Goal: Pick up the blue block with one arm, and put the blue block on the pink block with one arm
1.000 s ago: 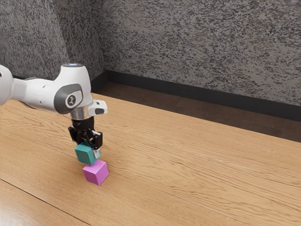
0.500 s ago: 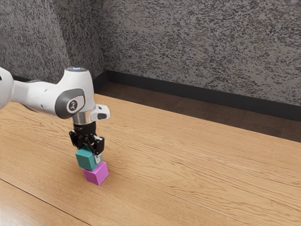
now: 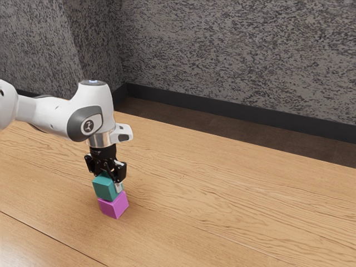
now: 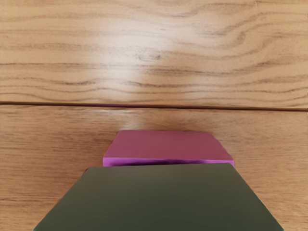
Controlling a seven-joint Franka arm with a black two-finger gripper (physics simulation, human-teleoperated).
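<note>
So the blue block (image 3: 104, 187) (honestly more teal in this light) is clamped between the fingers of my hand (image 3: 107, 176), and it's right on top of the pink block (image 3: 113, 204). From the side the two look like they're touching, or as good as. I can't see any gap, but I wouldn't swear the full weight is down yet. The pink one sits on the worktop (image 3: 233, 189), toward the near edge at the exterior view's left.

The step now is the release, and I think the trick is not to rush it. From the side the blue block looks nudged a bit toward the exterior view's left of the pink one. In the wrist view a strip of the pink block (image 4: 166, 147) pokes out past the far edge of the blue block (image 4: 159, 197). So the stack isn't perfectly centred, but most of the base seems supported. I'd settle the last bit straight down, open the fingers evenly so neither one drags the block sideways, then lift straight up with no twist.

Compared with a second ago, the blue block was hanging only slightly higher over the pink one with no clear gap between them. Half a second ago it was mostly down, and now my hand has come down the rest of the way. The pink block hasn't budged.
</note>
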